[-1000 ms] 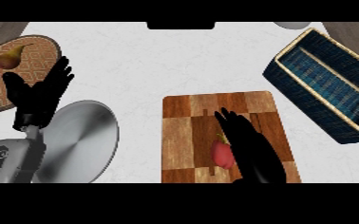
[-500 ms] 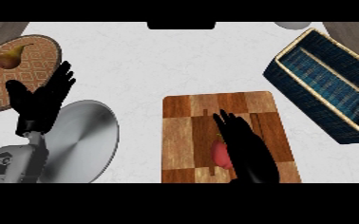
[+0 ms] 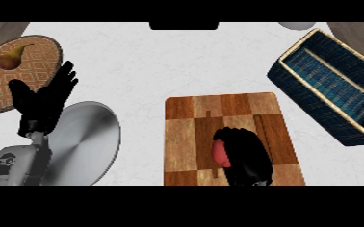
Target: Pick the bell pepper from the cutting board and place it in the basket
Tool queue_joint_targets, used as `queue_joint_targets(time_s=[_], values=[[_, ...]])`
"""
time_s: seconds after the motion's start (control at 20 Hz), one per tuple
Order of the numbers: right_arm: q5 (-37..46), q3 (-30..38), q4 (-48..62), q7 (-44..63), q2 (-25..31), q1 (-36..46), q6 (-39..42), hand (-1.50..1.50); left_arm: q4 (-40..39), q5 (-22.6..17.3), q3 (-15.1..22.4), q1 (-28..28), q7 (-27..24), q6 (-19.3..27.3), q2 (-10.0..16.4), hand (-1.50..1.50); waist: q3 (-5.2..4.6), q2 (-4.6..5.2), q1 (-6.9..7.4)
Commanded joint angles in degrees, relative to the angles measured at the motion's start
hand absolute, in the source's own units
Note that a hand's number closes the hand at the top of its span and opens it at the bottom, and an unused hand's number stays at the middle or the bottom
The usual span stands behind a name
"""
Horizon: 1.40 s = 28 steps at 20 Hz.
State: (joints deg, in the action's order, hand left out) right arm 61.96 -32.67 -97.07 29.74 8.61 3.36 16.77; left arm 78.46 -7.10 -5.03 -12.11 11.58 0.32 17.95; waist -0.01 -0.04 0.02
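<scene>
Left: my left hand (image 3: 44, 101) rests open, fingers straight. Centre: my right hand (image 3: 247, 156) curls over the bell pepper (image 3: 219, 154) on the cutting board (image 3: 192, 120). I judge the pepper light, hollow and slick, best wrapped across its widest part. Right: basket (image 3: 310, 101).

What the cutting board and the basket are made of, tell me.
Cutting board: wood, judging by its checkered brown blocks with visible grain; the finish looks matte. Basket: apparently woven fibre or wicker, with dark blue ribbed walls and a tan rim; exact material unclear.

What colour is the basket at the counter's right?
The basket is woven dark blue with a tan rim; the head view shows it best.
</scene>
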Motion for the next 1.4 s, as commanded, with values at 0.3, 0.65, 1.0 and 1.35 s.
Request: queue_joint_targets(time_s=[0.3,0.65,1.0,1.35], values=[[4.8,0.6,8.1,2.3,-7.8,1.5,-4.1,1.5,3.3,-0.6,-2.0,2.7,1.8,-2.9,-0.2,0.0,0.02,0.01,0.26],[-9.3,4.4,12.5,32.2,-8.5,18.9,-18.9,1.5,1.0,1.2,0.6,-2.3,1.8,-2.4,-1.0,0.0,0.07,1.05,4.21],[-17.1,2.9,20.8,37.1,-8.6,32.2,-36.9,1.5,0.9,2.5,1.8,-3.0,2.1,-1.3,-2.4,0.0,0.1,0.82,3.95],[-9.7,-0.8,19.9,39.5,-8.6,45.8,-51.0,1.5,-0.9,1.1,0.6,-3.4,1.6,-2.8,-1.8,0.0,-0.1,0.19,3.86]])
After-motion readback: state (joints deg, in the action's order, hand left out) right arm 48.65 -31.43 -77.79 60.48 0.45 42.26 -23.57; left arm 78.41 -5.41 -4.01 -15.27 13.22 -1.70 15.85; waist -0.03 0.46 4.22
